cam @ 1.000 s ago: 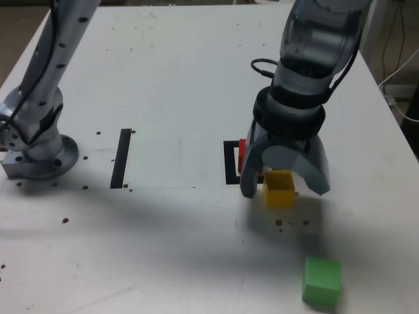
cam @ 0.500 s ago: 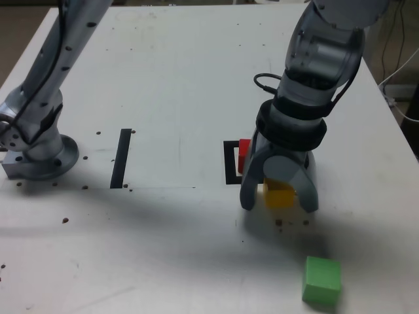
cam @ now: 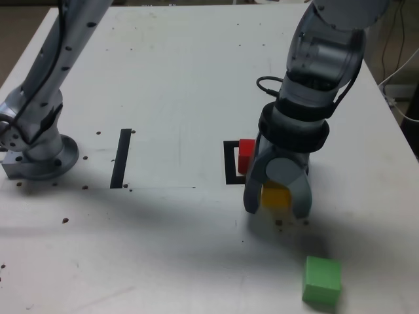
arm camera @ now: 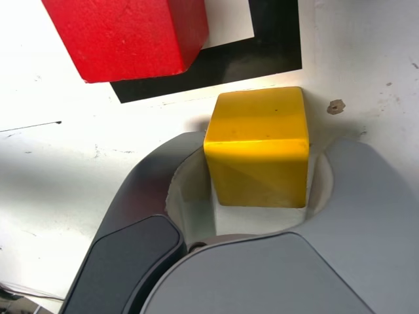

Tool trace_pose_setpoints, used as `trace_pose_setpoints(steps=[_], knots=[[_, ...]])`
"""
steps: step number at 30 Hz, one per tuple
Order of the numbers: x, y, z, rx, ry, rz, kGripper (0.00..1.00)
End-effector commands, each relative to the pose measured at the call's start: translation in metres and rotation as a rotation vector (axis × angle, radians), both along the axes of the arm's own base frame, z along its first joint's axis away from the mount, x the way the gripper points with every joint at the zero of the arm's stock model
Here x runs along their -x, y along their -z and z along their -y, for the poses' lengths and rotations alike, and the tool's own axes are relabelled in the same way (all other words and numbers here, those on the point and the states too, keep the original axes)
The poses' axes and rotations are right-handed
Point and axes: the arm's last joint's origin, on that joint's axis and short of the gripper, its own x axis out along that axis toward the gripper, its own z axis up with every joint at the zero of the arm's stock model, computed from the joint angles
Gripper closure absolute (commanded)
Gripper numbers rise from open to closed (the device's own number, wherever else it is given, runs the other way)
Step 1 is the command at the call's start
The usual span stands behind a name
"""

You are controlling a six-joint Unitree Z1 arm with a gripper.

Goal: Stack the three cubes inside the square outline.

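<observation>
Yellow cube (arm camera: 258,150) fills most of the gap between the tool's (cam: 277,206) fingers. Red cube (cam: 246,156) near it, an obstacle on the exterior view's left. Open table (cam: 163,242) between yellow and green cube (cam: 321,281); wide passage also toward black stripe (cam: 121,158).

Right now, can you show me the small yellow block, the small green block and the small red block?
Small yellow block (arm camera: 260,157): wrist view, on its side face.
Small green block (cam: 321,275): exterior view, on its upper part.
Small red block (arm camera: 124,39): wrist view, on its large face.
</observation>
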Motion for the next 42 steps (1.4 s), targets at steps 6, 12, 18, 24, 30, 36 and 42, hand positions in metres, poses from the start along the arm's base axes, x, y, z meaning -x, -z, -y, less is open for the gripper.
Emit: trace_pose_setpoints(steps=[6, 12, 18, 24, 30, 36, 42], knots=[[0.01, -0.02, 0.006, -0.015, 0.024, 0.022, 0.74], [0.033, -0.061, 0.011, -0.05, 0.046, 0.075, 0.74], [0.056, -0.089, -0.001, -0.082, 0.035, 0.091, 0.74], [0.062, -0.088, -0.021, -0.093, 0.009, 0.068, 0.74], [0.055, -0.072, -0.043, -0.089, -0.003, 0.043, 0.74], [0.044, -0.061, -0.059, -0.077, -0.008, 0.049, 0.74], [0.04, -0.058, -0.065, -0.073, -0.017, 0.052, 0.74]])
